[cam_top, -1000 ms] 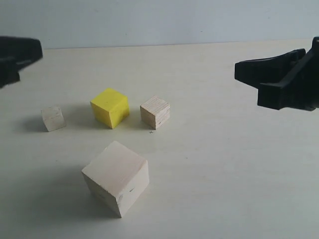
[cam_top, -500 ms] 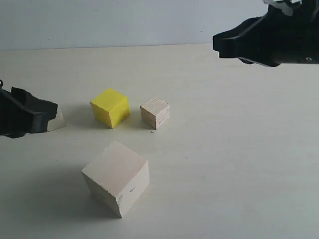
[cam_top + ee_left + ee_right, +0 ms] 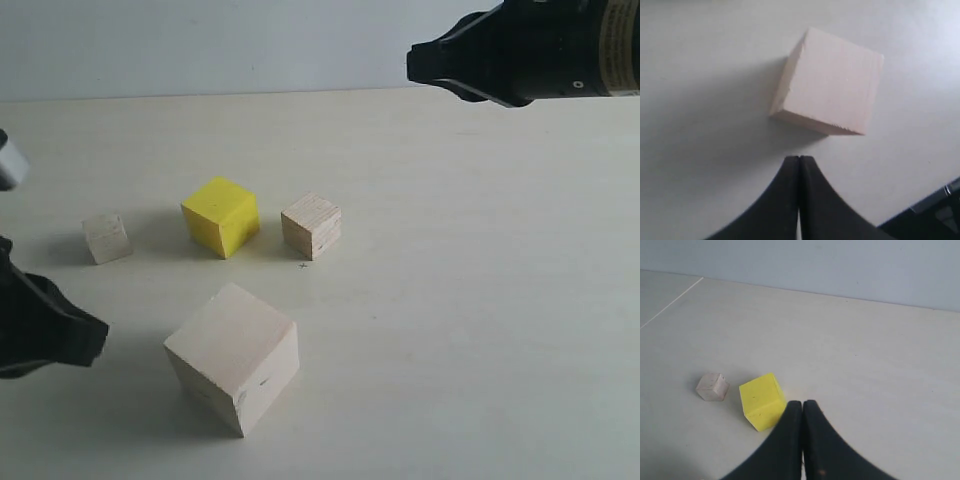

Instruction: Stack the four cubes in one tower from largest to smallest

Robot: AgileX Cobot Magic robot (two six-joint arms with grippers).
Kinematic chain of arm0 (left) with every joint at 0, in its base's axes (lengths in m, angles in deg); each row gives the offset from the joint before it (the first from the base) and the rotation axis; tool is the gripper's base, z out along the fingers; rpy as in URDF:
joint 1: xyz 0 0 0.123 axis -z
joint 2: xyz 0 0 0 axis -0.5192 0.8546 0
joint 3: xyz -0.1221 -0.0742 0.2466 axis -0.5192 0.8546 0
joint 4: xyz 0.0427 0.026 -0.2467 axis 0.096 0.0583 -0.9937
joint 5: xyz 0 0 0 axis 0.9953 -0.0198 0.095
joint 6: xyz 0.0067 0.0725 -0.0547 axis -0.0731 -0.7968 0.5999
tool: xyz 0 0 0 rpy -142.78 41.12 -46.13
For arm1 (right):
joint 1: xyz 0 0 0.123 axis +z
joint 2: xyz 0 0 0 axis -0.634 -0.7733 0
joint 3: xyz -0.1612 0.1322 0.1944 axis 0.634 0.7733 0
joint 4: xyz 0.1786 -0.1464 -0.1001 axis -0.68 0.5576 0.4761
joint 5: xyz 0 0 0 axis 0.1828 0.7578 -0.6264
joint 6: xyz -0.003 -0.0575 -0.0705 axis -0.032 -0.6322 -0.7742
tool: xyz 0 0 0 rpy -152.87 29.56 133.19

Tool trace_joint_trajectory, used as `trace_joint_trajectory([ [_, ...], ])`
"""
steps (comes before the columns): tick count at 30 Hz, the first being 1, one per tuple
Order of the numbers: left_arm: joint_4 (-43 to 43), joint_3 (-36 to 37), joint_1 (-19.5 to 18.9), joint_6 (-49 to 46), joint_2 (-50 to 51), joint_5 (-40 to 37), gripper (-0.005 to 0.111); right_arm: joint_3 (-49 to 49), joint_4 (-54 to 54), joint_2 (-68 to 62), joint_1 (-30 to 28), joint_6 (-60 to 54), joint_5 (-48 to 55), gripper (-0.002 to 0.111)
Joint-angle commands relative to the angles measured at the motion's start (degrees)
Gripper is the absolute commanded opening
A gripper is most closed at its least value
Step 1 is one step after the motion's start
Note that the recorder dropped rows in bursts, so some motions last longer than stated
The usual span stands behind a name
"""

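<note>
Pale table [image 3: 480, 300], largest cube [image 3: 233, 357] edge-forward

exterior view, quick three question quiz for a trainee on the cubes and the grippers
1. True or false: the yellow cube sits on top of the largest pale wood cube.
2. In the exterior view, what stands between the smallest whitish cube and the grain-lined pale wood cube? A. the yellow cube. B. the largest pale wood cube. C. nothing.
3. Fill in: the left gripper and the right gripper both have their jaws ___.

Key: 1 false, all four cubes rest apart on the table. 2 A. 3 shut, with nothing held.
</note>
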Motion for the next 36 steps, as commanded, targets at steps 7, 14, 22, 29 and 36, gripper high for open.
trace_joint_trajectory([
  [7, -9.4, 4.3, 0.4, -8.5, 10.5, 5.4, 0.000, -0.5, 0.1, 0.0, 0.1, 0.3, -3.5, 0.000],
  [14, -16.6, 4.5, 0.4, -14.5, 16.5, 9.2, 0.000, -0.5, 0.1, 0.0, 0.1, 0.3, -1.8, 0.000],
  [22, -31.6, 4.5, 0.4, -28.1, 21.9, 10.1, 0.000, -0.5, 0.1, 0.0, 0.1, 0.3, -1.3, 0.000],
  [29, -40.3, 4.5, 0.4, -35.7, 26.2, 12.5, 0.000, -0.5, 0.1, 0.0, 0.1, 0.3, -1.3, 0.000],
  [36, -52.1, 4.5, 0.4, -45.7, 29.3, 15.1, 0.000, -0.5, 0.1, 0.0, 0.1, 0.3, -1.2, 0.000],
])
